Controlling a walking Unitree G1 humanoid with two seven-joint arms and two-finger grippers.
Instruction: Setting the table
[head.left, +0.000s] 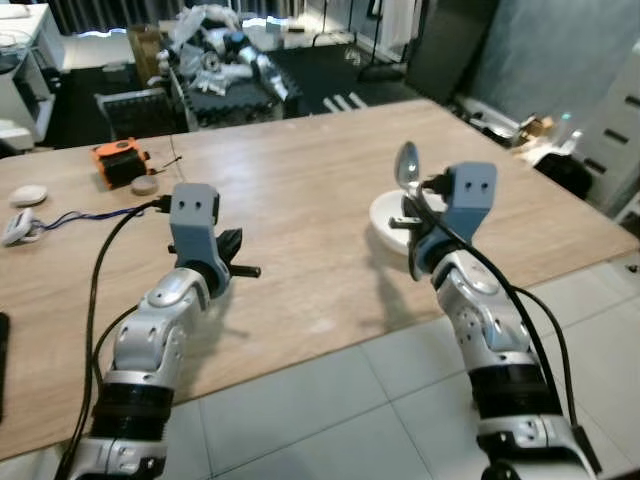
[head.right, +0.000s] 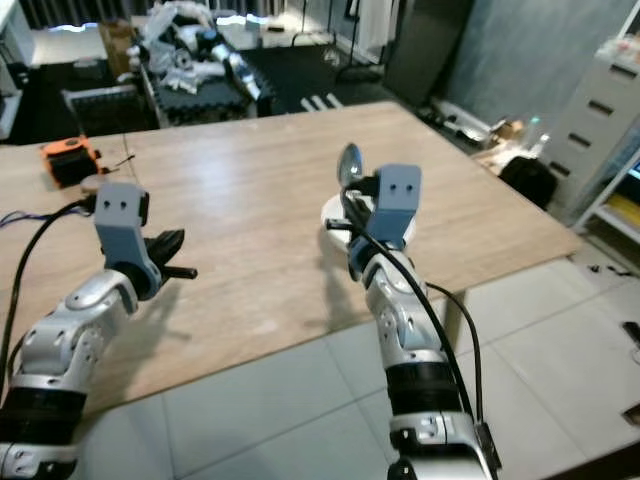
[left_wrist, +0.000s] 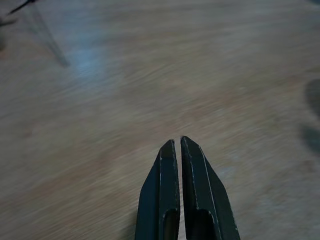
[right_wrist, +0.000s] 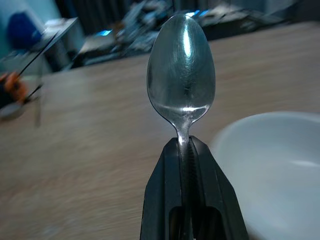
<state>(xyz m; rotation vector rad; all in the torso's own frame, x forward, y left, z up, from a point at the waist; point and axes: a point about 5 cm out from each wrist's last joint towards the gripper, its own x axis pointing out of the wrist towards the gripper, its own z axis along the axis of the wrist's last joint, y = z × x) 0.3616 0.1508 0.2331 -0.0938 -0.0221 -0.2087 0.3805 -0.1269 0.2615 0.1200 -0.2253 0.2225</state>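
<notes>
Left eye view is showing the left gripper (head.left: 243, 262) hovering over the table (head.left: 300, 190) with fingers pressed together on nothing, while the right gripper (right_wrist: 185, 145) is pinching a shiny spoon (right_wrist: 181, 70) about level by its neck, the bowl (right_wrist: 280, 165) just beside its fingers; the placing step likely calls for lowering it alongside.

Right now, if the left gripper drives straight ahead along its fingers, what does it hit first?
Probably nothing nearby. The left gripper, fingers shut, points nearly level out over the tabletop; nothing lies in that line, though depth is unclear.
</notes>
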